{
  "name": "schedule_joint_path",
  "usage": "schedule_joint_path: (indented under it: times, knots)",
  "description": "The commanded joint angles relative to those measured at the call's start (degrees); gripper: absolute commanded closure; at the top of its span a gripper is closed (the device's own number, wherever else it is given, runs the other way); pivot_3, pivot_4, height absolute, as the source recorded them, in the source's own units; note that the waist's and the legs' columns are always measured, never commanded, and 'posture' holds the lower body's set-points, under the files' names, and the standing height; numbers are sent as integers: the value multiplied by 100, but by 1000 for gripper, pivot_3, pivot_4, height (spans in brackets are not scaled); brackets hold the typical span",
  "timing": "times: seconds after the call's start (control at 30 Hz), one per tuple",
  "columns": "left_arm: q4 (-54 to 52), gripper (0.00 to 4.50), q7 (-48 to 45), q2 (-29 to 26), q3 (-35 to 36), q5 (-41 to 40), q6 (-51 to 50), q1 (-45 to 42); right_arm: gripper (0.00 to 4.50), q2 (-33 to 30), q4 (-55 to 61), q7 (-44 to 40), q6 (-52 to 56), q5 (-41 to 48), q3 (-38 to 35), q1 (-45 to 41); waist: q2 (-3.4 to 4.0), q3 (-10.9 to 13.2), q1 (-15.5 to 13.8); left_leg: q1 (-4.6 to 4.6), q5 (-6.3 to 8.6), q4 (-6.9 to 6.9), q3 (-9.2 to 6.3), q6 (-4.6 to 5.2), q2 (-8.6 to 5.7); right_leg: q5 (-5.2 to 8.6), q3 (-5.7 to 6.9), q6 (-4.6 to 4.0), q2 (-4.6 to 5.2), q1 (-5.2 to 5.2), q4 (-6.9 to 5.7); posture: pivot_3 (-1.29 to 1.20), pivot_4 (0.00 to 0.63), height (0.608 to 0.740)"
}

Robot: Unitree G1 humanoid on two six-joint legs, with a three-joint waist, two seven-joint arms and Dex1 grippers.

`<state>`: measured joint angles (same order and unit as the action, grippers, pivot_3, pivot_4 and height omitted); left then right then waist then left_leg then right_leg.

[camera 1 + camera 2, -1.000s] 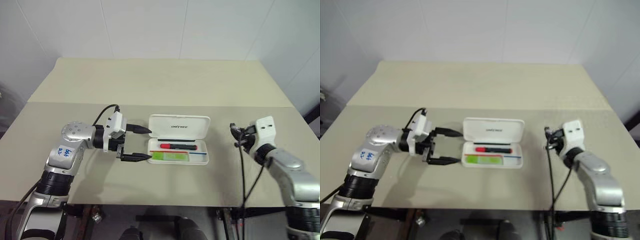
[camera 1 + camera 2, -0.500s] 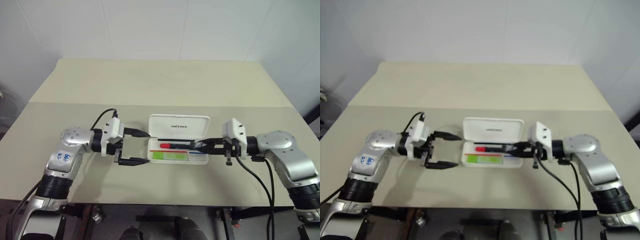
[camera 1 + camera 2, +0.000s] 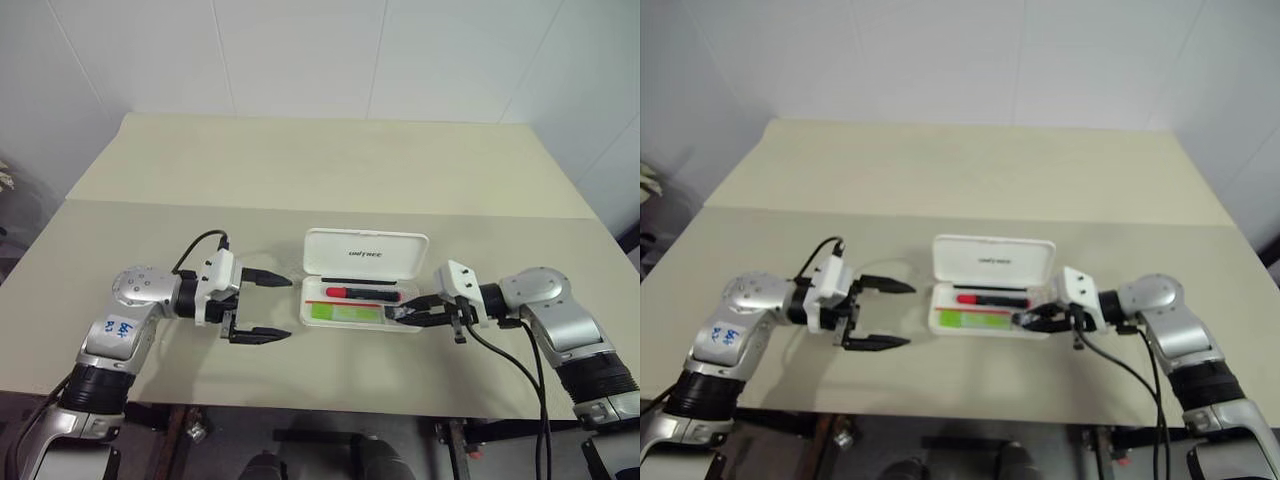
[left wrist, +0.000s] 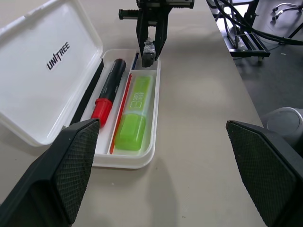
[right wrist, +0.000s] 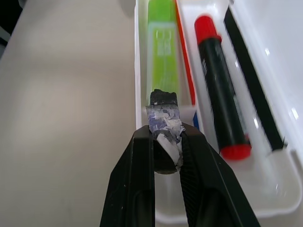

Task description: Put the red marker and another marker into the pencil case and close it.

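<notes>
The white pencil case (image 3: 362, 290) lies open on the desk (image 3: 320, 180), its lid standing up at the back. Inside it the red marker (image 3: 364, 293) lies behind the green highlighter (image 3: 343, 313). The left claw (image 3: 270, 308) is spread wide, just beside the case's left end. The right claw (image 3: 400, 314) is clenched tight, with its tip at the case's right end

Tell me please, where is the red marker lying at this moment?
The red marker lies inside the open pencil case at the middle of the table, in the compartment nearer the raised lid, with the green highlighter in the compartment beside it.
</notes>
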<state>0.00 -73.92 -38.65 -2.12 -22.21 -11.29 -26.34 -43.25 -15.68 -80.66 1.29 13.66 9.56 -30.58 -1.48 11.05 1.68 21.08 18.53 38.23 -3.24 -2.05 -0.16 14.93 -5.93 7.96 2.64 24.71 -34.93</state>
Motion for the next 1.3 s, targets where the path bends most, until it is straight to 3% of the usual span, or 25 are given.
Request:
schedule_joint_path:
  times: [0.03,0.37,0.6,0.7,0.9,1.03,1.3]
  knots:
    - [-225,0,26,-81,156,-108,58,-41,3413,-41,-43,-163,-142,-11,-64,-123,0,0,0,0,0,1,0,0,0,0,0,0,0,0,0,0,150,740]
    - [-73,0,-9,-56,116,-65,153,-163,38,89,95,48,-202,51,-236,-207,0,0,3,-2,-2,3,0,-4,0,0,-1,0,0,0,-3,0,150,740]
    - [57,0,-37,-34,207,-184,157,-196,38,-117,1458,379,879,941,-994,309,0,0,-11,3,-2,-1,-7,-4,1,0,3,0,1,0,-8,0,150,740]
    - [36,0,-43,36,501,-632,-74,-184,38,-212,2076,587,1280,1267,-1311,617,0,0,-16,7,-2,-1,-8,-4,1,0,5,0,2,0,-6,0,150,740]
    - [341,0,-282,-285,722,-713,-219,-220,38,-326,3068,1038,2057,1960,-1922,1200,0,0,2,-1,-2,0,-4,-3,0,0,3,0,-1,-2,-5,0,150,740]
    - [513,869,-401,-304,806,-867,-325,-290,0,-426,3179,1222,2294,2150,-2138,1169,0,0,-8,-5,-3,8,-5,-3,-2,0,3,-1,-1,-5,-1,0,150,740]
    - [751,3546,-384,-233,794,-769,-210,-394,0,-442,3298,1499,2665,2556,-2310,974,0,0,-9,-3,-4,4,-6,-2,-1,0,4,-1,-1,-3,1,0,150,740]
